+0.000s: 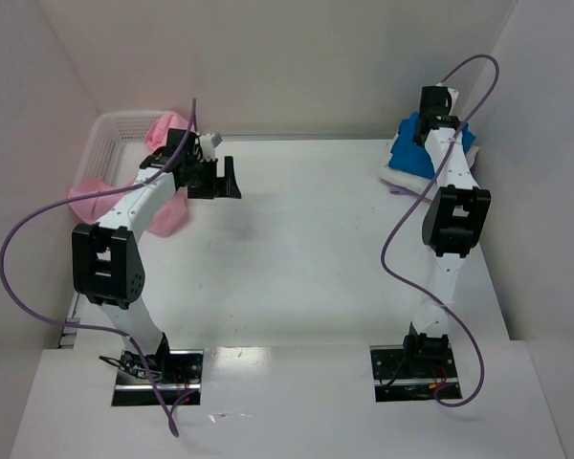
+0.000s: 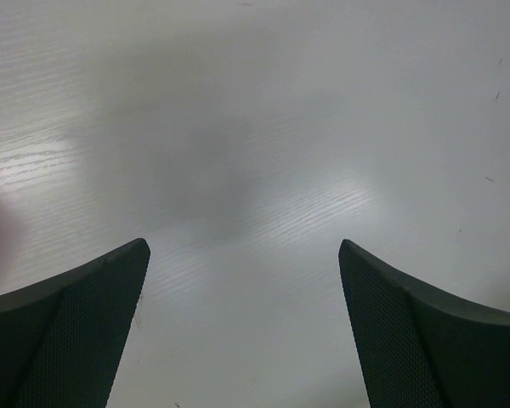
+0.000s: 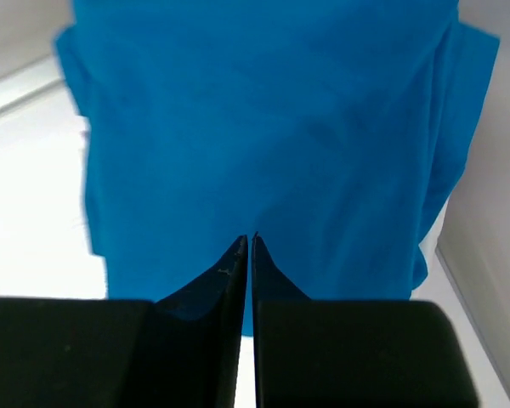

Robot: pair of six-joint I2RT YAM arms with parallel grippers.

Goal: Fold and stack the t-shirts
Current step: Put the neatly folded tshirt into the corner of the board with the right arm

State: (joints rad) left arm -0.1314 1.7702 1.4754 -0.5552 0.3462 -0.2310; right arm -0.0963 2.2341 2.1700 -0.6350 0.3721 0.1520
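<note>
Lying at the desk's [image 1: 306, 258] far-left corner, just left of the wide-open, empty left gripper [image 1: 225, 180]: pink t-shirts [image 1: 88, 196], draped over the basket [image 1: 115, 129]. Right gripper [image 3: 248, 246], jaws together, over the blue t-shirt [image 3: 263, 127] at the far-right corner; it pinches no cloth.

A robotics lab test cell. A white, faintly wood-grained desk [image 1: 297, 249] is boxed in on three sides by plain white panels [image 1: 297, 67], making a bare, evenly lit enclosure. Two white-and-black robot arms, the left arm [image 1: 105, 263] and the right arm [image 1: 454, 220], are bolted side by side at the near edge on metal base plates [image 1: 158, 378] with exposed wiring. Loose purple cables [image 1: 384, 256] loop from the bases up to the wrists. The props on the desk are few and plain: a white plastic lattice basket [image 1: 110, 134] in the far left corner with pink t-shirts [image 1: 167, 129] spilling over it, and a blue t-shirt [image 1: 409, 143] lying folded in the far right corner
</note>
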